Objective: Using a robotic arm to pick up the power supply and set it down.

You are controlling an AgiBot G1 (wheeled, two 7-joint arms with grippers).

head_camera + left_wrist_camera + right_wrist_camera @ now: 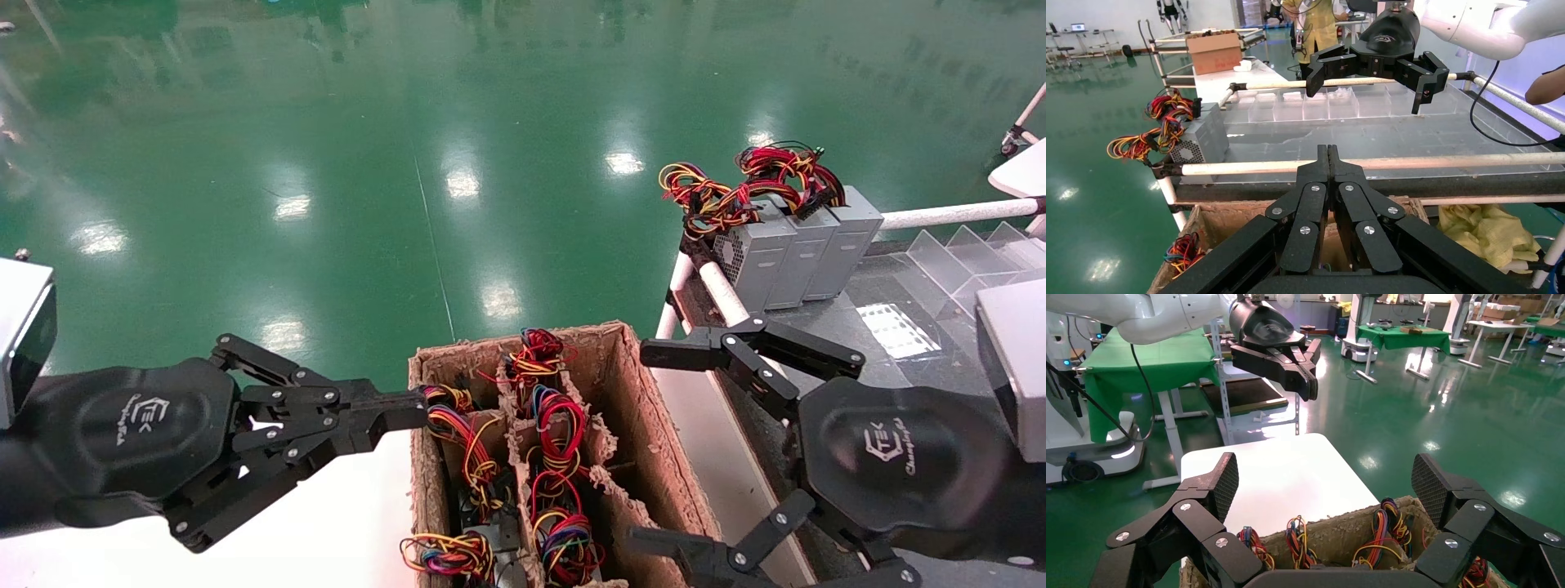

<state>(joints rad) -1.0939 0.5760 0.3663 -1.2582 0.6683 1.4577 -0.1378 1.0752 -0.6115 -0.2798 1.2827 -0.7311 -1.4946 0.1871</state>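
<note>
Three grey power supplies [797,245] stand side by side at the far left corner of the dark right-hand table, with their red, yellow and black wires [735,188] bunched on top. One of them [1202,131] shows its perforated side in the left wrist view. More wire bundles [556,425] stick up from a cardboard box [645,408]; the units beneath them are mostly hidden. My left gripper [409,412] is shut and empty at the box's left rim. My right gripper [650,447] hangs open and empty over the box's right rim, the bundles [1389,530] just below it.
The box has paper-pulp dividers and sits on a white table [327,523] beside the dark table [866,310], which has a white tube rail [1413,163] and clear plastic dividers [964,253]. A yellow bag [1486,229] lies below that table. Green floor [409,163] lies beyond.
</note>
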